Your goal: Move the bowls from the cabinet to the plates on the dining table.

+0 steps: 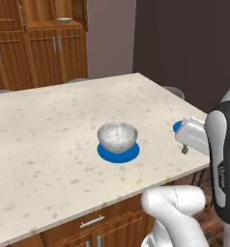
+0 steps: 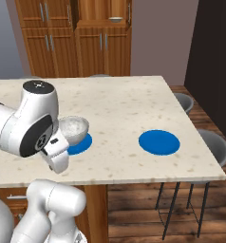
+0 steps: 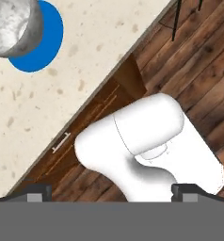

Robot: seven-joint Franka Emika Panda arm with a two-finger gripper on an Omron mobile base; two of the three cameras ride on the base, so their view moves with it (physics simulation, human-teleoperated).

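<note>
The end effector (image 3: 111,190) stands spread wide and holds nothing; in the hand view its two dark tips sit far apart at the bottom, pointing down past the worktop's edge toward the wooden floor (image 3: 194,70). In the base views the hand hangs just off the near edge of the worktop (image 1: 49,125), though there the fingers are too small to read well.

Near it, the grey-white marbled bowl (image 1: 117,137) sits upright on a blue plate (image 1: 118,153), so that half of the job looks done. The second blue plate (image 2: 159,142) lies bare further along the same worktop, well apart from the first.

The beige bowl (image 2: 116,19) rests on an open shelf of the tall wooden cabinet (image 2: 62,42), beyond the far side of the worktop; it is small in both base views, so its brown rim is probably there but hard to make out.

That bowl appears rigid, shallow and fairly light, likely smooth and prone to slipping or chipping. A pinch across the rim wall, one finger inside and one outside, seems the soundest hold, since the whole bowl may be too wide to span.
</note>
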